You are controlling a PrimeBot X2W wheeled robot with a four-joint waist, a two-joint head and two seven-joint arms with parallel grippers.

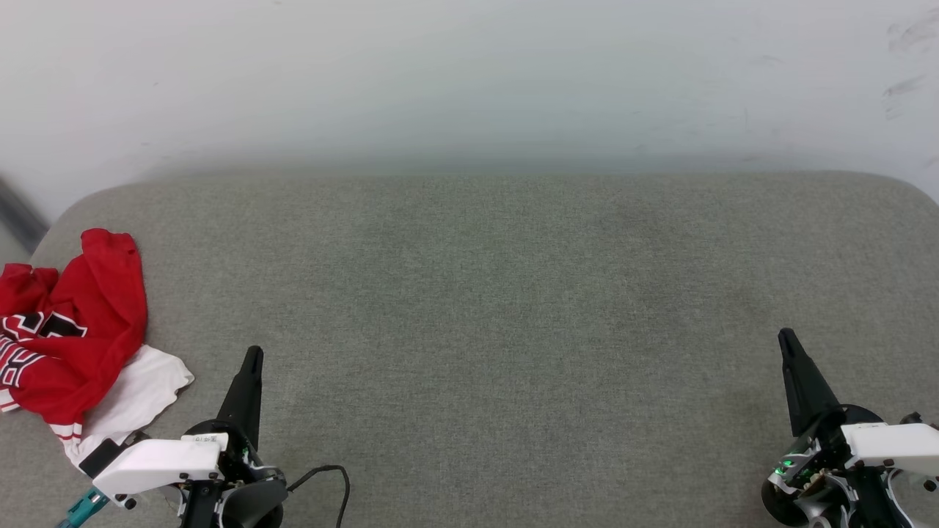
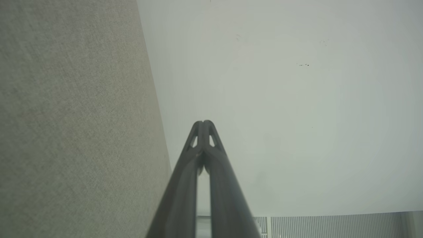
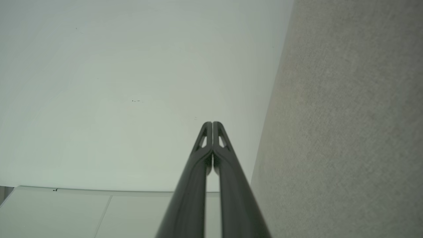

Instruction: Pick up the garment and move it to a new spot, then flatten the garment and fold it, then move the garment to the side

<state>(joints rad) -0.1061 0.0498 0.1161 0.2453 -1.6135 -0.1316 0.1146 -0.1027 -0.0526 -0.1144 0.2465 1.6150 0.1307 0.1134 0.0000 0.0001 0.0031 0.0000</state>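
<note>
1. Head view: the garment is lying crumpled at the far left edge of the grey padded surface. Its red body is bunching over a white sleeve, with part of the black-and-white print showing. The left gripper is hovering just to the garment's right, jaws clenched on nothing. The right gripper is sitting well apart at the lower right, also clenched and empty. A pale wall is rising behind.
2. Left wrist view: the left gripper's fingers are pressing tip to tip, pointing toward the wall. The grey surface is running along the left.
3. Right wrist view: the right gripper's fingers are meeting at the tips with nothing between them. The grey surface is running along the right.
</note>
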